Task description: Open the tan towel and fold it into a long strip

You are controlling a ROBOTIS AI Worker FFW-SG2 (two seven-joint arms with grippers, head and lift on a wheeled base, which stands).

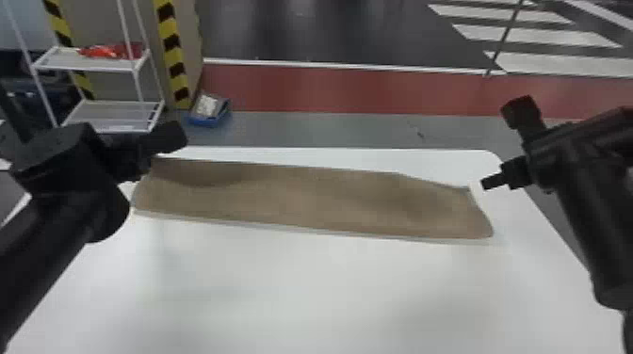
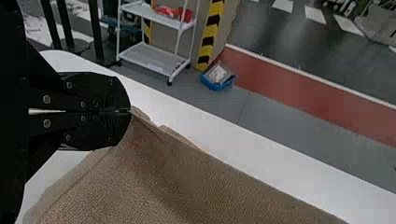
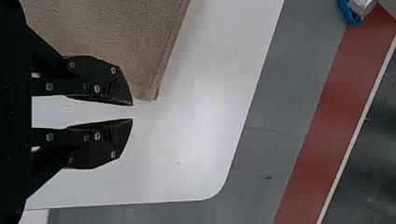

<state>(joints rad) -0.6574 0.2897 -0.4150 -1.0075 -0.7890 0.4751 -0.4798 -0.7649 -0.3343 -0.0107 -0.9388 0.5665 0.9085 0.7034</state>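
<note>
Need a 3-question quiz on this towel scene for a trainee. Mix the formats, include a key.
1. True or false: the left gripper is closed on a corner of the tan towel.

2. Multiple choice: how is the right gripper?
A) Clamped on the towel's near edge
B) Open, holding nothing
C) Pinching the same corner as the left gripper

3. Fill in the blank: beyond the white table, the blue container stands on the ____.

Key: 1. True. 2. B. 3. floor.
</note>
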